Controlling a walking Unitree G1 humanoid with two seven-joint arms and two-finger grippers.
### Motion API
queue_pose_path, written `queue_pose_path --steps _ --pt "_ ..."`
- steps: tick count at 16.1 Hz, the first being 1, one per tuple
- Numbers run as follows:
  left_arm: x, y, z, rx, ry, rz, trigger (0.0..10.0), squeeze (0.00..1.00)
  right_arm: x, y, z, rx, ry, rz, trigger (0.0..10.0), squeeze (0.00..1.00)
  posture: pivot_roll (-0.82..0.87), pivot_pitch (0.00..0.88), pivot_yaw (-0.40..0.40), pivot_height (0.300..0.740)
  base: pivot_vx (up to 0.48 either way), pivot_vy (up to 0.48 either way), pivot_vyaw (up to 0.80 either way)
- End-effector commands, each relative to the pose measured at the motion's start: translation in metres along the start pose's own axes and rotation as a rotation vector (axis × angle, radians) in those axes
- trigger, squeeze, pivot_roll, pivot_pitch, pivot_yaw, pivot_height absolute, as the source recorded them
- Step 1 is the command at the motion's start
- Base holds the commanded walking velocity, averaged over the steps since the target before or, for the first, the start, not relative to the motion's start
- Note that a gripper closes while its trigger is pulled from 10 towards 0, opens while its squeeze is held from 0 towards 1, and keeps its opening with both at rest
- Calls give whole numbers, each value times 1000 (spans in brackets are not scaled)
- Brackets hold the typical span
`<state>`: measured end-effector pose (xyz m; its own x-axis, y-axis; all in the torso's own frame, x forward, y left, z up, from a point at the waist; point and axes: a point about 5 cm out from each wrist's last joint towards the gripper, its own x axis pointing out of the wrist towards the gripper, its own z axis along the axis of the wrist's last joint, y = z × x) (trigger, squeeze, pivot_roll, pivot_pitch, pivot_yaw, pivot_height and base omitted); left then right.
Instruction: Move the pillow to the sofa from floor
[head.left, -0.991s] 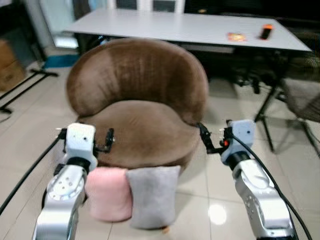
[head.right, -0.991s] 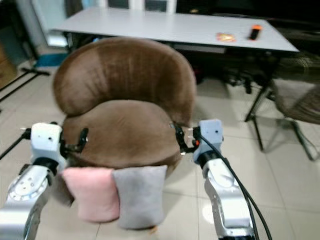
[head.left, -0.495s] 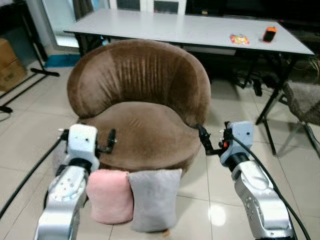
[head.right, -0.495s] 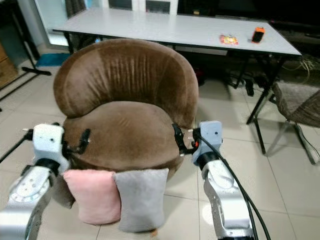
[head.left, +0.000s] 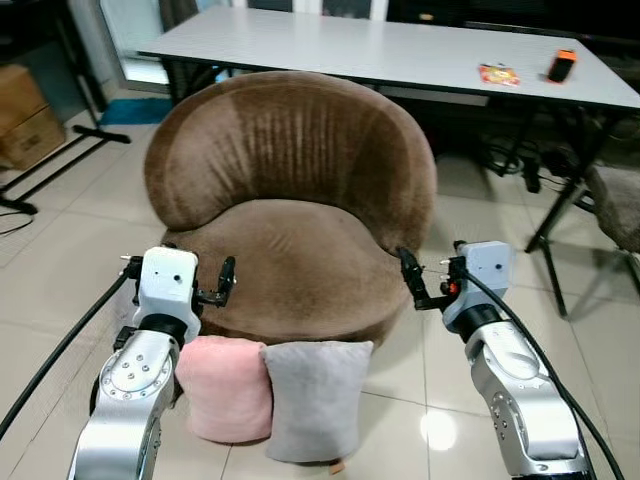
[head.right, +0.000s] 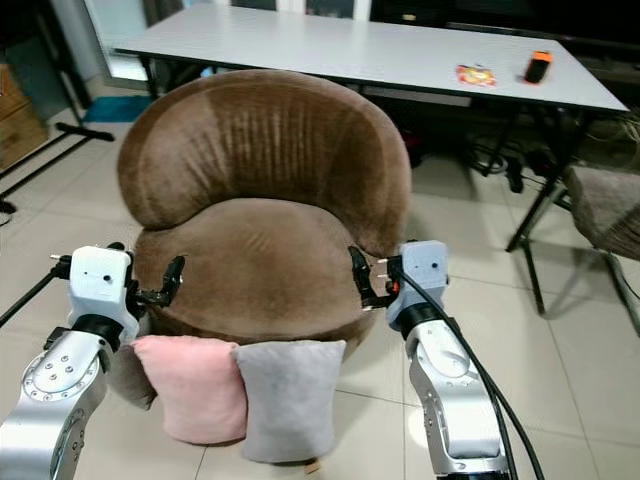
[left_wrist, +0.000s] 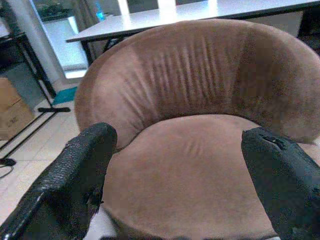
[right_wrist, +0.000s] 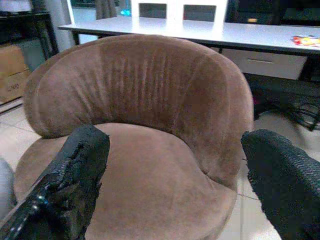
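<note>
Three pillows stand on the tiled floor, leaning against the front of the round brown sofa chair (head.left: 290, 250): a pink pillow (head.left: 225, 388) in the middle, a grey pillow (head.left: 315, 398) on the right, touching it, and another greyish one partly hidden behind my left arm. My left gripper (head.left: 178, 272) hovers above the pink pillow at the seat's front left edge, open and holding nothing. At the seat's front right edge my right gripper (head.left: 455, 278) is also open and holding nothing. Both wrist views look across the bare seat (left_wrist: 190, 170) between widely spread fingers (right_wrist: 80, 165).
A long grey table (head.left: 380, 45) stands behind the sofa with an orange object (head.left: 562, 64) and a small packet (head.left: 497, 73) on it. Its legs and a chair (head.left: 615, 200) are at the right. A cardboard box (head.left: 28, 115) and a stand's legs (head.left: 70, 150) are at the left.
The whole picture has sharpened and shifted a little as the camera moved. Both open grippers have shifted a little at the same height by the seat's front, and the pillows have not moved.
</note>
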<state>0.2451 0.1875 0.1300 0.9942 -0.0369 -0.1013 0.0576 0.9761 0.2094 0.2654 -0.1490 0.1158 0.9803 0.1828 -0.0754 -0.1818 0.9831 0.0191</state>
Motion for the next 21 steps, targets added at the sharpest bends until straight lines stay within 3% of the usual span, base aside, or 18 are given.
queue_pose_path --steps 1,21 --pt "1 -1 1 0 -6 -17 10000 0 0 -5 -2 -7 7 -20 10000 0 -88 0 -1 740 270 0 0" --pt "7 0 2 0 -10 -18 10000 0 10 -7 -1 -2 -11 -54 10000 0 -91 0 18 740 274 0 0"
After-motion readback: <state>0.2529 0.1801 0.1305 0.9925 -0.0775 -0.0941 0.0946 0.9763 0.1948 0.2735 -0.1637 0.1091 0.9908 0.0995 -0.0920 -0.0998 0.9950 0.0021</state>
